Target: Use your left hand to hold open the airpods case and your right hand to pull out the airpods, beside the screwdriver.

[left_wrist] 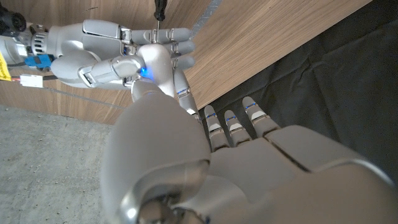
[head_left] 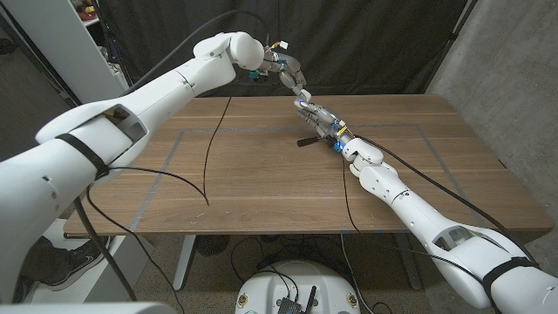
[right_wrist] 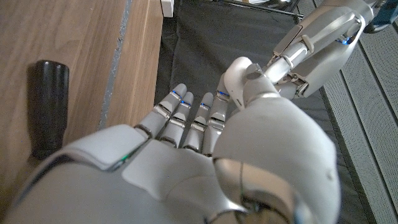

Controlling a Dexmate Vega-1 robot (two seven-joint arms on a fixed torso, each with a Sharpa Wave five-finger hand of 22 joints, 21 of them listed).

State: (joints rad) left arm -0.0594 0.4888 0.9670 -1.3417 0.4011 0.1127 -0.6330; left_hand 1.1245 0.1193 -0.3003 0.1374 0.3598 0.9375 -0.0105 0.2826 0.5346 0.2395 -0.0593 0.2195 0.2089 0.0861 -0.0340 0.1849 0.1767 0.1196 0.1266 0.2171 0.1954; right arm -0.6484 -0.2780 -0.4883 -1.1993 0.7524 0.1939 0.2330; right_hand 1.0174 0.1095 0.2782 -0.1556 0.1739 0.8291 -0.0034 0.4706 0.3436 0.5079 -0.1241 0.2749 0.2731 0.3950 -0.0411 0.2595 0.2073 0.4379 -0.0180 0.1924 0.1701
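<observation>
Left hand: the white-and-grey left hand (head_left: 292, 77) is raised over the far edge of the brown wooden bench (head_left: 261, 174); its fingers (left_wrist: 233, 124) are seen stretched out side by side, and whether anything is pinched cannot be told.
Right hand: the right hand (head_left: 318, 116) is held well above the bench, its fingertips meeting those of the left hand; a grip cannot be told.
Airpods case: no case can be made out between the meeting fingertips, which hide each other.
Screwdriver: a black-handled screwdriver (head_left: 308, 140) with a ribbed, rounded grip (right_wrist: 46, 106) is laid on the bench just beside the right hand.
Cable: a thin black cable (head_left: 209, 166) is draped across the wood.
</observation>
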